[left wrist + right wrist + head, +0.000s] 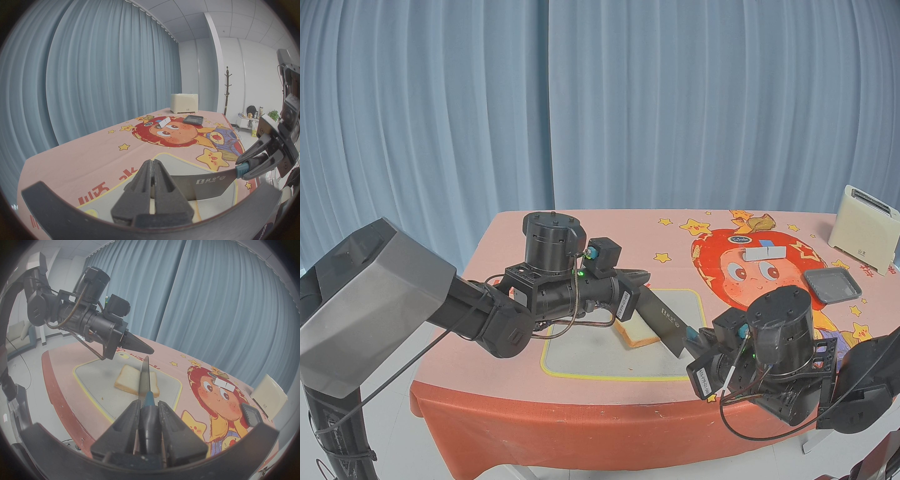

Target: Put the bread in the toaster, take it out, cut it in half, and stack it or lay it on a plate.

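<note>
Right hand (148, 404) is clamped on the knife (665, 322) handle, at the right edge of the board (587, 353). The blade stands edge-down and runs across the bread (634, 334). From the right wrist cam it crosses the slice roughly mid-width. I can't tell how deep it sits in it.

Bread is one slice, flat on the board, near the board's right half.

Left hand (645, 275) has its fingers (142, 184) pressed together with nothing in them. It hangs over the far side of the board, tip just beside the blade's far end. I can't tell if it touches the blade or the bread.

Toaster (865, 228) is at the far right of the counter (500, 250), well apart from the board. A dark tray (833, 284) lies just in front of the toaster.
</note>
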Tool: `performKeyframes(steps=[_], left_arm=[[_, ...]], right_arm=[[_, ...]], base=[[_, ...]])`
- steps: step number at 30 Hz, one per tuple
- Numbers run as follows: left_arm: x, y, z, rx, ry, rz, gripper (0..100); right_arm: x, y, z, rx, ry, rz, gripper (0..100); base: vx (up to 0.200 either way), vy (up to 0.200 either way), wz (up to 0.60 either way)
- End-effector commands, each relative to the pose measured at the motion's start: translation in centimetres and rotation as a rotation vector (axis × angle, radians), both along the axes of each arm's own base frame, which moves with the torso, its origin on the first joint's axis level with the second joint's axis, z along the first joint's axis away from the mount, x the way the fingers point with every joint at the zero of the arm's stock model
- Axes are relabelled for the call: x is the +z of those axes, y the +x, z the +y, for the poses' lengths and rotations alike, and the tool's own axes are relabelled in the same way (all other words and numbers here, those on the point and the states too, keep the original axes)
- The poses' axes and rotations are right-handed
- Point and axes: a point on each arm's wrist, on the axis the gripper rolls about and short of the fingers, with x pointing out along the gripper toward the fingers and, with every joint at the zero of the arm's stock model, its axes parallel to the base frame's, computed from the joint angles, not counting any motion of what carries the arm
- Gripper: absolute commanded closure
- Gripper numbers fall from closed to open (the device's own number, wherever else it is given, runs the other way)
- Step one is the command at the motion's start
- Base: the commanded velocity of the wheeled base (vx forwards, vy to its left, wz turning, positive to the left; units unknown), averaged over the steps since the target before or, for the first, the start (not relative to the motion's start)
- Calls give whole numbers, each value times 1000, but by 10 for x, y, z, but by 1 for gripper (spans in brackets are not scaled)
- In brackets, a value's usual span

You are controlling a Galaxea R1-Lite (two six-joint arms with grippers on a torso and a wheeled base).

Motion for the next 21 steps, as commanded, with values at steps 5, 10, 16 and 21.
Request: performKeyframes(steps=[5, 10, 16, 21], left_arm=[[-14, 3, -4, -4, 19, 27, 100], [-26, 4, -4, -1, 36, 51, 100], [-28, 2, -3, -1, 42, 60, 100], [-30, 1, -2, -4, 44, 64, 100]], right_arm=[[0, 0, 0, 0, -2, 1, 100], [5, 2, 3, 1, 23, -18, 100], [6, 2, 3, 1, 26, -21, 100], [8, 4, 4, 0, 42, -34, 100]], base=[[0, 0, 0], [0, 0, 0], [0, 0, 0], [0, 0, 0]])
